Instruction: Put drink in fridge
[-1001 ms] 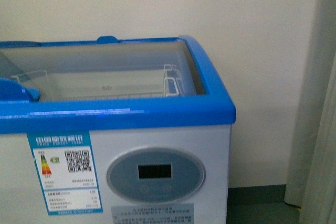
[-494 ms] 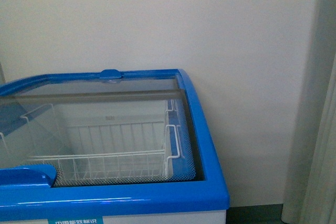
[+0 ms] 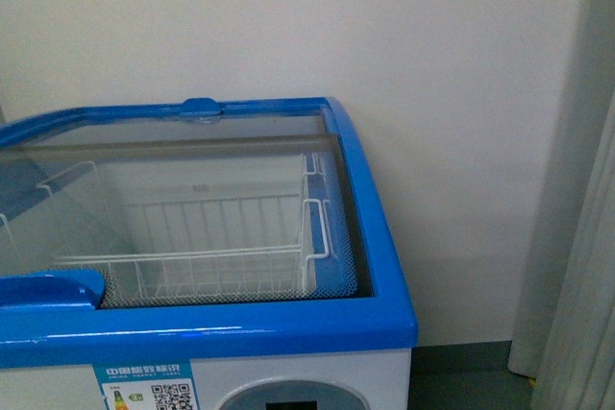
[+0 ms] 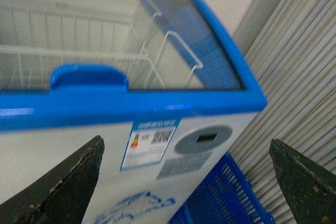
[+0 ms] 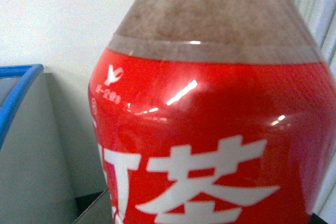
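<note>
Front view: the fridge point(image 3: 288, 328) is seen, its glass lid point(image 3: 192, 189) apparently shut; left wrist view: the left hand point(image 4: 185, 145) is spread, the lid handle point(image 4: 89, 75) ahead of it; right wrist view: the drink point(image 5: 210, 129) is seen close up; the right hand is unseen, so its grip cannot be told; the glass may be struck if the drink is lowered before the lid is slid.

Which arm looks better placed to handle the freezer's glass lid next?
Left. Its fingers are spread and empty, facing the blue lid handle on the freezer. The red-labelled drink bottle fills the right wrist view, so that arm seems occupied.

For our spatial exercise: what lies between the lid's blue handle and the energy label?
The blue rim of the fridge, seen in the left wrist view.
</note>
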Tool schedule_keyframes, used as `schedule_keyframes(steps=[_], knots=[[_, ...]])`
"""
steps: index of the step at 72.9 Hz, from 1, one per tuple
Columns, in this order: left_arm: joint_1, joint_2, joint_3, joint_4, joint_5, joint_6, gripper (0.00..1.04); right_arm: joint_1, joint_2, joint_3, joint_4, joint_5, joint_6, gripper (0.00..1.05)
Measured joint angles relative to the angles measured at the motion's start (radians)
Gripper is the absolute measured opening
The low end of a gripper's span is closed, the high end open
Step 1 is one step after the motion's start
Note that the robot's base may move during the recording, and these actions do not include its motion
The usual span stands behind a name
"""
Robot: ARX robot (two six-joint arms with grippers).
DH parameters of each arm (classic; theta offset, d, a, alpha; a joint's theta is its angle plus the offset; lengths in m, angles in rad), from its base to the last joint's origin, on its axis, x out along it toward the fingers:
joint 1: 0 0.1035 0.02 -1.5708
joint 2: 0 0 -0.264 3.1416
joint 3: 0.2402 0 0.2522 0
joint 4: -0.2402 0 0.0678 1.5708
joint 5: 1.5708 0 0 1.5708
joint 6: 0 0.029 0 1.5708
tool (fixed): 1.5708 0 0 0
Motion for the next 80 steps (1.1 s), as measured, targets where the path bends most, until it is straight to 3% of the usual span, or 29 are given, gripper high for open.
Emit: schedule_keyframes(steps=[14,33,49,60,70,80], knots=[[-0.046,0.347,0.192,0.272,0.021,0.113,0.97,0.0,0.0,0.0,0.0,-0.002,0.0,0.36],[-0.014,0.614,0.345,0.322,0.212,0.412,0.97,0.0,0.0,0.0,0.0,-0.001,0.0,0.36],[0.098,0.706,0.437,0.203,0.425,0.698,0.97,0.0,0.0,0.0,0.0,-0.001,0.0,0.36],[0.177,0.78,0.505,0.03,0.541,0.962,0.97,0.0,0.0,0.0,0.0,0.0,0.0,0.36],[0.207,0.842,0.558,-0.095,0.605,1.172,0.97,0.0,0.0,0.0,0.0,-0.001,0.0,0.36],[0.216,0.927,0.667,-0.35,0.624,1.459,0.97,0.0,0.0,0.0,0.0,0.0,0.0,0.36]])
